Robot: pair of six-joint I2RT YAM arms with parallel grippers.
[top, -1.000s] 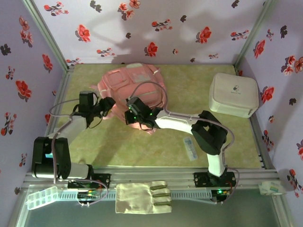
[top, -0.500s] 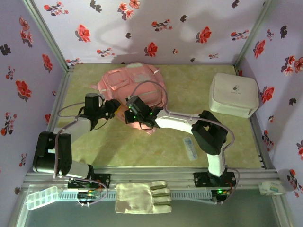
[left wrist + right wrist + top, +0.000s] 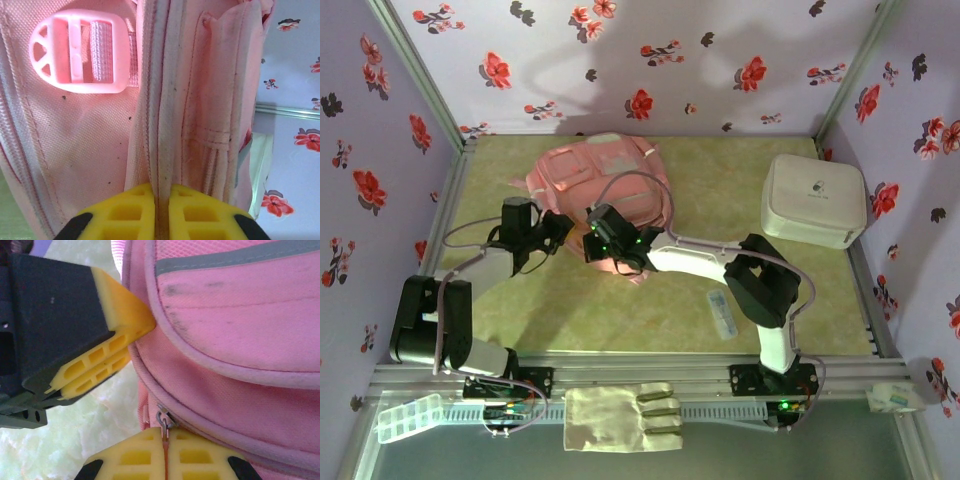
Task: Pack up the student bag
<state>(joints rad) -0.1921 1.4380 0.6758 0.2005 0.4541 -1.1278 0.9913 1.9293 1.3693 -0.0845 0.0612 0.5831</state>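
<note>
Where the green table top (image 3: 730, 180) runs toward the back wall, the pink backpack (image 3: 595, 170) lies flat, left of the middle, with its near edge turned to the two arms. The left gripper (image 3: 563, 228) reaches in from the left and meets that near edge. Seen from its wrist, the left gripper (image 3: 160, 210) has its yellow pads pressed together on a pale-trimmed seam of the backpack (image 3: 85, 130), with a fold of fabric pinched between them. A pink plastic buckle (image 3: 80, 52) on a woven strap sits above and to the left of the grip.

Just beside it, the right gripper (image 3: 595, 240) comes in from the right over the same edge. From its wrist, the right gripper (image 3: 164, 455) is closed tight on the metal zip pull (image 3: 163, 419) of the backpack (image 3: 240, 315), and a thin reddish tab runs down between the pads. The left gripper (image 3: 120, 347) shows there too, pads together against the bag's rim.

A white box (image 3: 813, 200) with rounded corners stands well apart at the right side of the table. A small pale packet (image 3: 722, 315) lies on the mat near the right arm. On the near rail a glove (image 3: 620, 415) lies between the arm bases, and a clear plastic case (image 3: 408, 417) lies at the left end.
</note>
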